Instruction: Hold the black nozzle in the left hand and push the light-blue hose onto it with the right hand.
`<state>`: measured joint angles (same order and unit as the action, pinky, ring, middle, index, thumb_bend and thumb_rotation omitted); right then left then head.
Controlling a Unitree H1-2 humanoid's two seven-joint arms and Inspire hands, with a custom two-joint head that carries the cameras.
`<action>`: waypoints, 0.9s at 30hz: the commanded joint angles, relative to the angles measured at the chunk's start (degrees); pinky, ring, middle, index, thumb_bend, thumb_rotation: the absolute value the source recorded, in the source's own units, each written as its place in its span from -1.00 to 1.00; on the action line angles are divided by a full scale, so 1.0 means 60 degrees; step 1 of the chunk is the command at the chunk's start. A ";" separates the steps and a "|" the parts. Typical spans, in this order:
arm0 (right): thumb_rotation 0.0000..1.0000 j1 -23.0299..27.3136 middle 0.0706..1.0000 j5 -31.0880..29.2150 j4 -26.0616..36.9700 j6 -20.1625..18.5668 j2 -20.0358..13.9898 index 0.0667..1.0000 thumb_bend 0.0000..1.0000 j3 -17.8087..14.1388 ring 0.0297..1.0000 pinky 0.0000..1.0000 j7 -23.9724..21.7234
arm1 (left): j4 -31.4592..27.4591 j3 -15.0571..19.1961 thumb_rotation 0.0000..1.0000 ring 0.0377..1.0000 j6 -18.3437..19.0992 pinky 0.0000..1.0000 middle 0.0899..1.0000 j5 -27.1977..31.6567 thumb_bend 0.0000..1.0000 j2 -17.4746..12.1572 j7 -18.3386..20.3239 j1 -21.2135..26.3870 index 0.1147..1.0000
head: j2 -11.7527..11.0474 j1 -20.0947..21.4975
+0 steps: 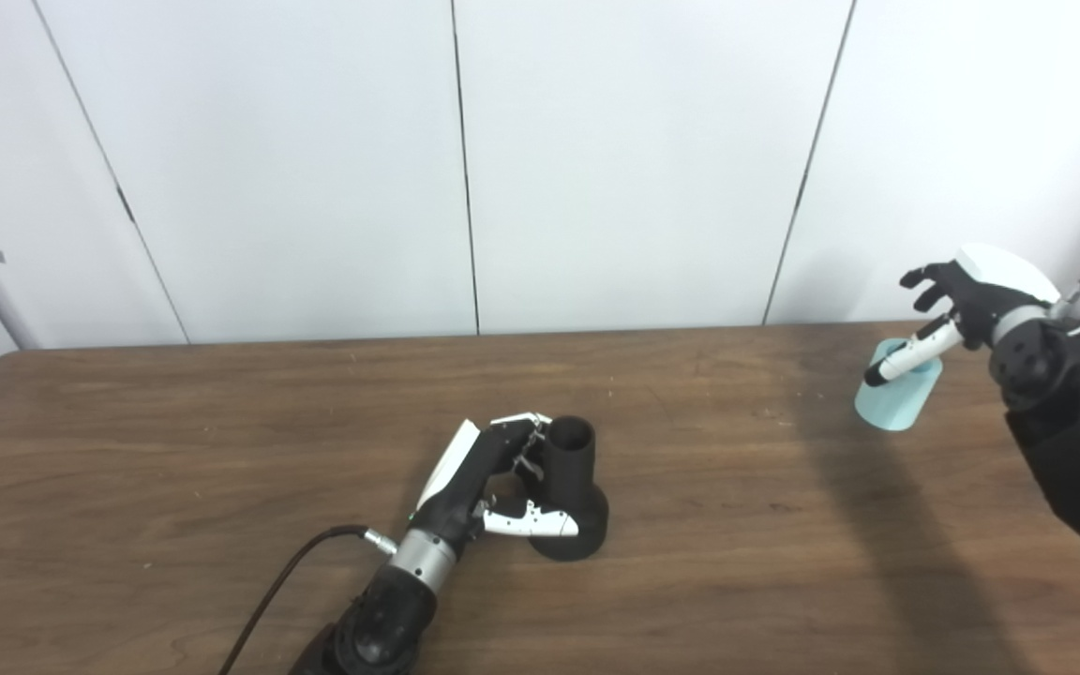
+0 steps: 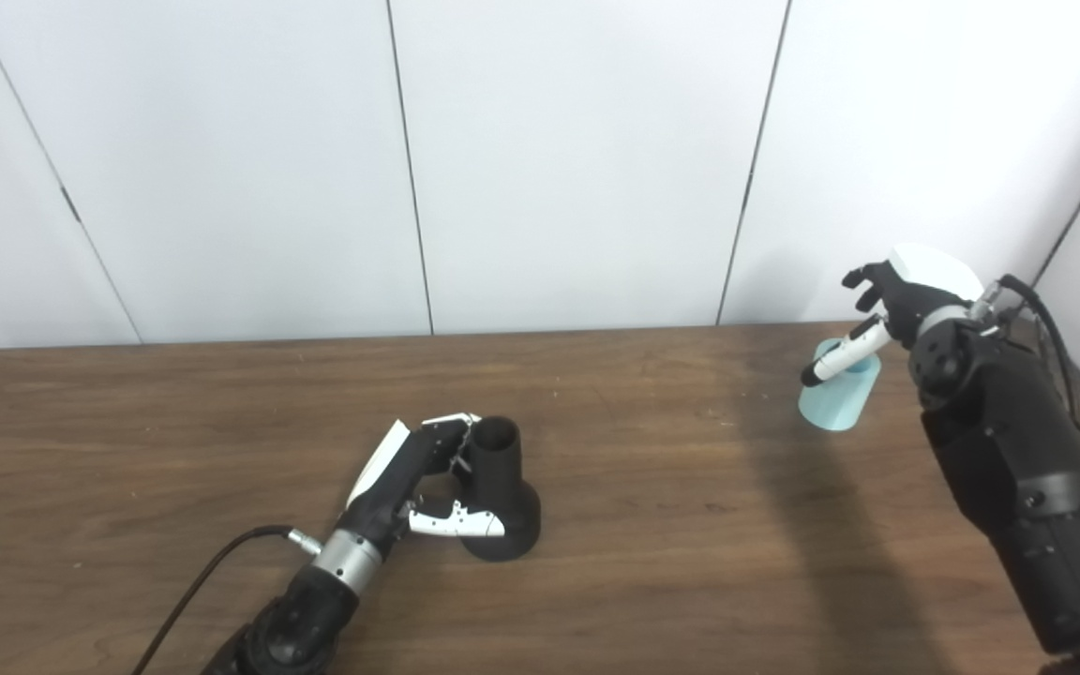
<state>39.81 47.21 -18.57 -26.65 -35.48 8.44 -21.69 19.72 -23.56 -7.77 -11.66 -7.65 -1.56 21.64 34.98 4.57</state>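
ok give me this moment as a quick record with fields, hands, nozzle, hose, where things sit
left hand: fingers wrapped around the black nozzle, thumb across its base
black nozzle: upright on the wooden table, open end up, near the middle
right hand: open, fingers spread, above the light-blue hose, thumb in front of its rim
light-blue hose: short piece standing at the far right of the table, not lifted
wooden table: holds both parts, well apart
step: hose not yet gripped, nothing joined

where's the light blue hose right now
The light-blue hose stands on the table's far right, near the wall, just under the right hand, whose fingers are apart around its top.
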 commanded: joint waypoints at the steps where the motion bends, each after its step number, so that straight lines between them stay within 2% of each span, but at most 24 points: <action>1: -0.49 0.0549 0.51 0.0277 0.0124 -0.0021 -0.0472 0.61 1.00 0.0095 0.38 0.19 0.0077 | 0.1092 -0.0539 -1.00 -0.18 0.0935 -0.28 -0.21 -0.0635 0.04 -0.0150 0.0829 -0.1119 -0.12 | 0.0009 0.0008; 3: -0.50 0.0596 0.52 0.0341 0.0058 -0.0005 -0.0567 0.59 1.00 0.0318 0.43 0.31 0.0050 | 0.1073 -0.0549 -1.00 -0.18 0.0958 -0.28 -0.20 -0.0650 0.04 -0.0143 0.0824 -0.1120 -0.12 | 0.0017 0.0000; 7: -0.48 0.0789 0.52 0.0395 -0.0211 0.0063 -0.0716 0.56 1.00 0.0697 0.49 0.40 0.0037 | 0.1073 -0.0569 -1.00 -0.18 0.0928 -0.28 -0.20 -0.0688 0.04 -0.0133 0.0796 -0.1125 -0.12 | 0.0027 -0.0010; 14: -0.50 0.1055 0.63 0.0600 -0.0562 0.0057 -0.0718 0.56 1.00 0.1131 0.60 0.43 0.0031 | 0.1182 -0.0561 -1.00 -0.14 0.0878 -0.24 -0.17 -0.0666 0.04 -0.0116 0.0794 -0.1101 -0.13 | 0.0024 -0.0056; 20: -0.54 0.1181 0.63 0.0932 -0.0507 0.0139 -0.0882 0.54 0.96 0.1692 0.61 0.32 -0.0191 | 0.1213 -0.0531 -1.00 -0.14 0.0824 -0.24 -0.17 -0.0620 0.04 -0.0111 0.0799 -0.1076 -0.13 | 0.0035 -0.0076; 24: -0.56 0.1260 0.72 0.0876 -0.0495 0.0011 -0.0892 0.55 0.94 0.1721 0.71 0.49 -0.0605 | 0.1191 -0.0533 -1.00 -0.13 0.0851 -0.24 -0.16 -0.0635 0.04 -0.0093 0.0776 -0.1088 -0.13 | 0.0033 -0.0092; 27: -0.58 0.1227 0.72 0.0772 -0.0424 0.0013 -0.0879 0.55 0.93 0.1641 0.70 0.52 -0.0678 | 0.1171 -0.0567 -1.00 -0.12 0.0841 -0.23 -0.15 -0.0693 0.04 -0.0095 0.0753 -0.1096 -0.14 | 0.0056 -0.0114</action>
<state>43.20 51.47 -22.74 -26.48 -38.54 19.41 -26.47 19.80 -23.65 -7.85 -11.74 -7.50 -1.56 21.82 35.24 3.87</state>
